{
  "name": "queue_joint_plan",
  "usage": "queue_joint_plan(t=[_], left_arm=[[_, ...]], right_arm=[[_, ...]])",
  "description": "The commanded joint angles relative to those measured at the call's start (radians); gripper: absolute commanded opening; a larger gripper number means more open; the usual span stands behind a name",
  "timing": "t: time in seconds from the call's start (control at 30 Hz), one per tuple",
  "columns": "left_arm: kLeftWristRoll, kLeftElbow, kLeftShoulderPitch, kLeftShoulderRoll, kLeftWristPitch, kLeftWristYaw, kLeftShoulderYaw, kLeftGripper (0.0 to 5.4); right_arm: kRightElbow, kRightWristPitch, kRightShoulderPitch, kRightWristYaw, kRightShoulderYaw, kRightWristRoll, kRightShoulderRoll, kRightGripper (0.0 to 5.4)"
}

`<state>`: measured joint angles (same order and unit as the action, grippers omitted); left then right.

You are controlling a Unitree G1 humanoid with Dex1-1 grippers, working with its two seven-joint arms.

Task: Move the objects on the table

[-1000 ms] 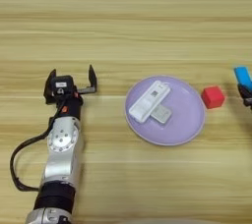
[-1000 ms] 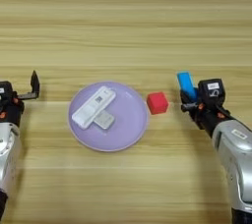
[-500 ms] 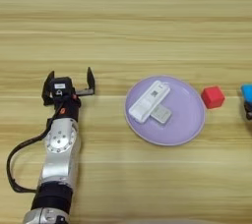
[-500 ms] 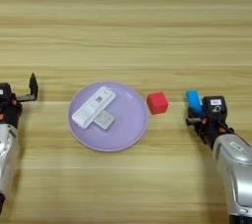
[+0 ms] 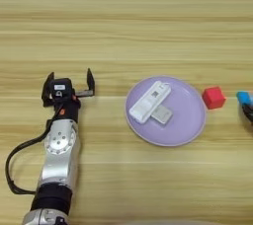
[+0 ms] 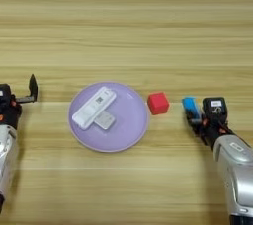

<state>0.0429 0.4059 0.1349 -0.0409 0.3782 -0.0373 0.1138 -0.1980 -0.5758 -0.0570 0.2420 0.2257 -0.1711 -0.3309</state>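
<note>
The right claw (image 6: 197, 115) is releasing the blue block (image 6: 190, 108) at about 3 o'clock on the tabletop (image 5: 128, 17), just right of the red cube (image 6: 158, 103). The white bar (image 5: 149, 101) and grey piece (image 5: 162, 115) lie on the lilac plate (image 5: 190, 125). The left claw (image 5: 69, 85) waits open at 9 o'clock. The block is being set down right there, not carried plateward.
</note>
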Motion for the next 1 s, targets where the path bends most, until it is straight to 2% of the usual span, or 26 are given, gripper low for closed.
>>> queue_joint_plan(t=[0.03, 0.53, 0.73, 1.0], left_arm=[[-0.012, 0.007, 0.002, -0.004, 0.001, -0.003, -0.001, 5.4], [-0.012, 0.008, 0.004, -0.003, 0.001, -0.004, -0.002, 5.4], [-0.014, 0.008, 0.006, -0.002, -0.001, -0.006, -0.003, 5.4], [-0.015, 0.018, 0.012, -0.001, 0.003, -0.008, -0.005, 5.4]], right_arm=[[-0.012, 0.017, 0.01, -0.006, 0.005, -0.007, 0.006, 2.95], [-0.062, 0.109, 0.02, -0.026, 0.042, -0.031, 0.02, 4.53], [-0.12, 0.132, 0.007, -0.007, 0.016, -0.032, 0.016, 5.22], [-0.174, 0.134, 0.011, 0.017, -0.04, -0.007, -0.01, 5.35]])
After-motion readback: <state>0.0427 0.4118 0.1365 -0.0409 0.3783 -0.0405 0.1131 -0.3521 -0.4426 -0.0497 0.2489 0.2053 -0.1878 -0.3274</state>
